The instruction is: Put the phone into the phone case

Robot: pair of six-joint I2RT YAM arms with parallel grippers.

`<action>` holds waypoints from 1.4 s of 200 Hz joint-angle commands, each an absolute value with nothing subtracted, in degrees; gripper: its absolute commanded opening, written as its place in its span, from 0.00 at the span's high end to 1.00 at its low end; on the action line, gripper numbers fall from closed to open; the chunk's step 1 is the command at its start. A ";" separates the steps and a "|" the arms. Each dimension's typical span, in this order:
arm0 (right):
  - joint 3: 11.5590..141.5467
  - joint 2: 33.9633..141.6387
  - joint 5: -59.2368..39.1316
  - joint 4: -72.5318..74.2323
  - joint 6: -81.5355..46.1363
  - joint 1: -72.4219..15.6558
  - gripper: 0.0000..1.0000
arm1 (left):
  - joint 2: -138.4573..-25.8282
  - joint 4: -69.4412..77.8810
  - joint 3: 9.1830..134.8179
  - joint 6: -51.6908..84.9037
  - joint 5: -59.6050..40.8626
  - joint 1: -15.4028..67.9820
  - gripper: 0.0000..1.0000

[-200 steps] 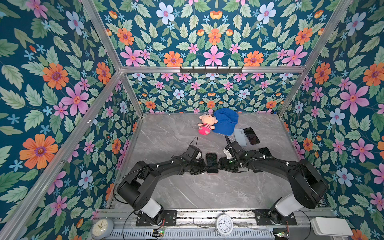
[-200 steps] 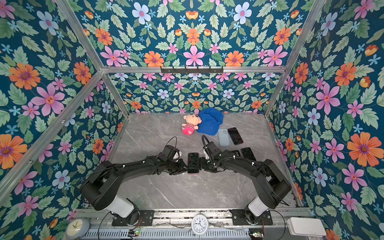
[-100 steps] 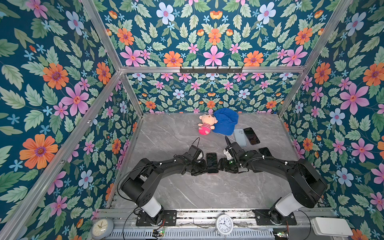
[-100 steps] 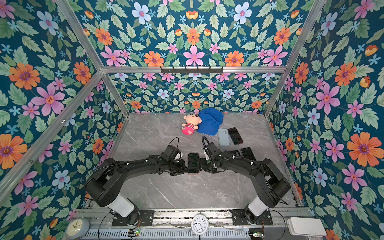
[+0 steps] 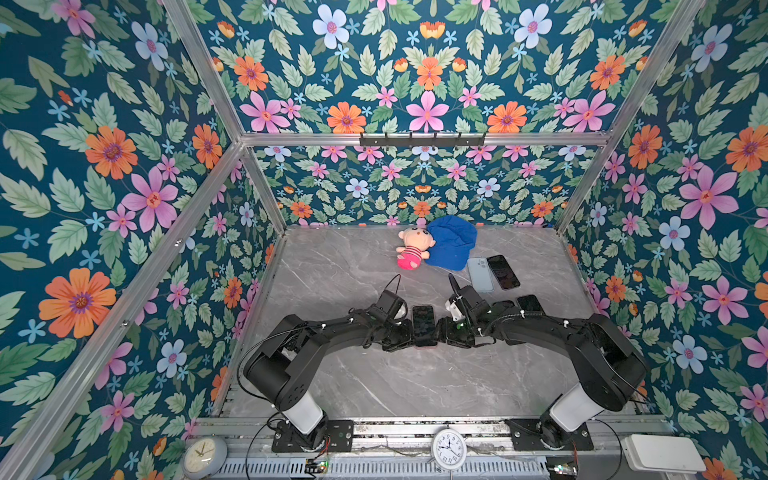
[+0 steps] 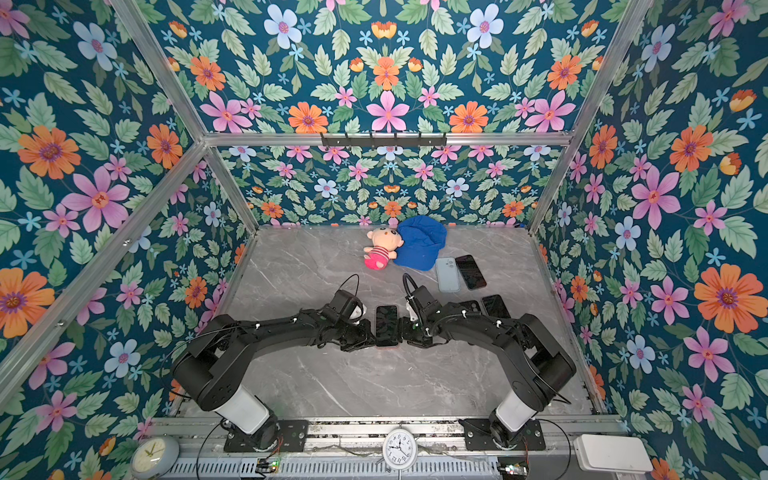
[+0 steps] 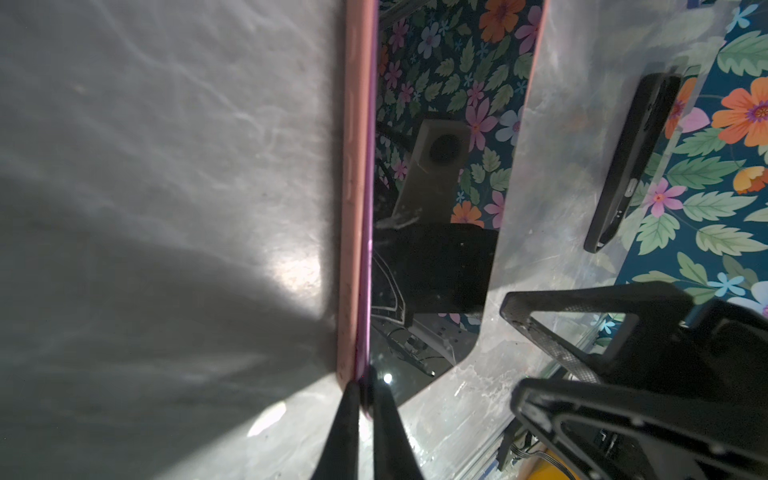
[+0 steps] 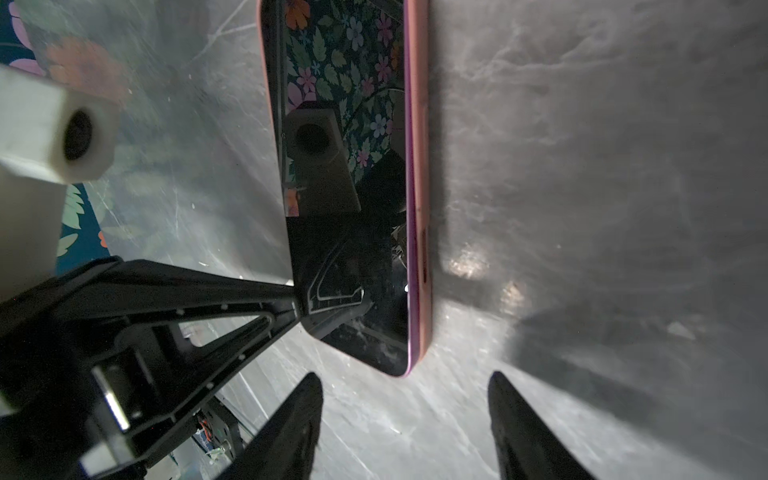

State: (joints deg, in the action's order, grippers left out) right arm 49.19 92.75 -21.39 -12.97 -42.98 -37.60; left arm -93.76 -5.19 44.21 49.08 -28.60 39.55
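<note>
Phone [image 5: 423, 326] lies in pink case [image 7: 353, 166]; left jaws closed.

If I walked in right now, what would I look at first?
The bright flowered walls all around would grab you first. Next, two black robot arms meet in the middle of the grey table at a phone in a pink case: the left hand pinches its edge, and the right hand is open beside it. At the back lie a doll and a blue cap.
</note>
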 commanded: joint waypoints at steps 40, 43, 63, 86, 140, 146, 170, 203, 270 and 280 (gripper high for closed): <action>49.12 94.44 -22.98 -9.92 -44.52 -38.41 0.42 | -95.16 -6.50 44.40 47.53 -27.28 39.64 0.94; 49.11 94.48 -23.09 -9.88 -44.55 -38.41 0.42 | -95.18 -6.50 44.39 47.51 -27.32 39.64 0.93; 49.06 94.51 -23.12 -9.62 -44.64 -38.58 0.44 | -95.19 -6.59 44.37 47.43 -27.14 39.62 0.94; 49.09 94.49 -23.03 -9.42 -44.66 -38.78 0.46 | -95.44 -7.40 44.56 46.84 -26.71 39.59 0.94; 50.19 94.48 -20.74 -12.22 -43.34 -39.28 0.49 | -95.26 -11.11 46.08 44.55 -24.70 39.64 0.91; 50.52 94.42 -19.82 -13.59 -42.80 -39.28 0.49 | -94.96 -11.89 46.42 44.09 -24.28 39.64 0.89; 51.57 92.94 -16.40 -17.84 -41.50 -39.28 0.50 | -93.57 -14.37 47.83 42.57 -22.68 39.63 0.77; 51.72 92.64 -16.15 -18.33 -41.65 -39.37 0.51 | -92.75 -12.96 47.75 42.67 -23.51 39.64 0.66; 52.33 93.22 -16.96 -17.66 -42.19 -39.87 0.61 | -94.00 -5.51 45.57 45.44 -28.38 39.64 0.63; 52.45 93.58 -17.21 -17.50 -42.19 -39.92 0.64 | -94.11 -4.95 45.42 45.69 -28.70 39.64 0.63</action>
